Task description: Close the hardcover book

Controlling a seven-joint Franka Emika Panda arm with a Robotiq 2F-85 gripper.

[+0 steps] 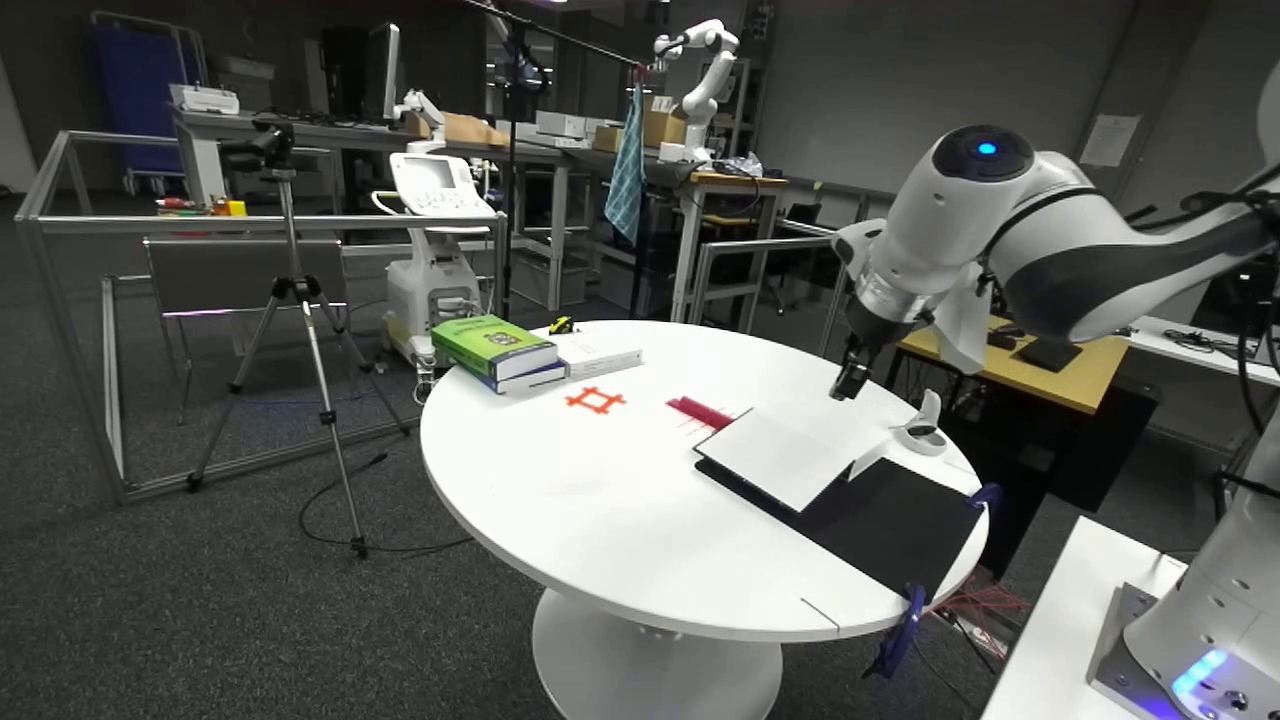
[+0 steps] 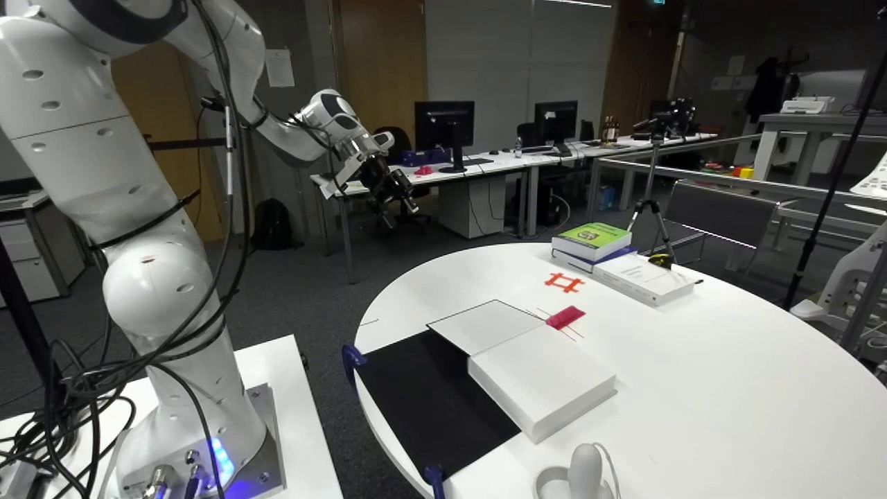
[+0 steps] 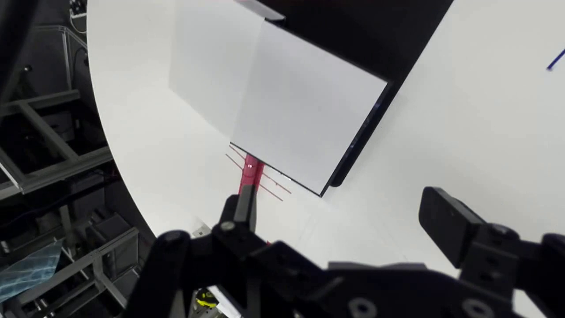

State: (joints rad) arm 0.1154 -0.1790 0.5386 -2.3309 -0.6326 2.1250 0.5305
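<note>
The hardcover book lies open on the white round table (image 1: 580,540), partly over the black mat (image 1: 900,520). Its raised cover (image 1: 770,460) shows a pale inner side with a thin dark edge; this cover also shows in an exterior view (image 2: 488,326) and in the wrist view (image 3: 309,106). The thick white page block (image 2: 540,384) lies beside it, also in the wrist view (image 3: 212,66). My gripper (image 3: 337,198) is open and empty, with its fingers wide apart. It hangs above the table, apart from the book, in both exterior views (image 1: 850,383) (image 2: 402,213).
A red strip (image 2: 565,317) lies at the cover's edge. A green book (image 1: 495,345) on a blue one and a white book (image 2: 644,277) stand at the table's far side. A white controller (image 2: 585,475) lies near the page block. Blue clamps (image 1: 900,630) grip the mat's edge.
</note>
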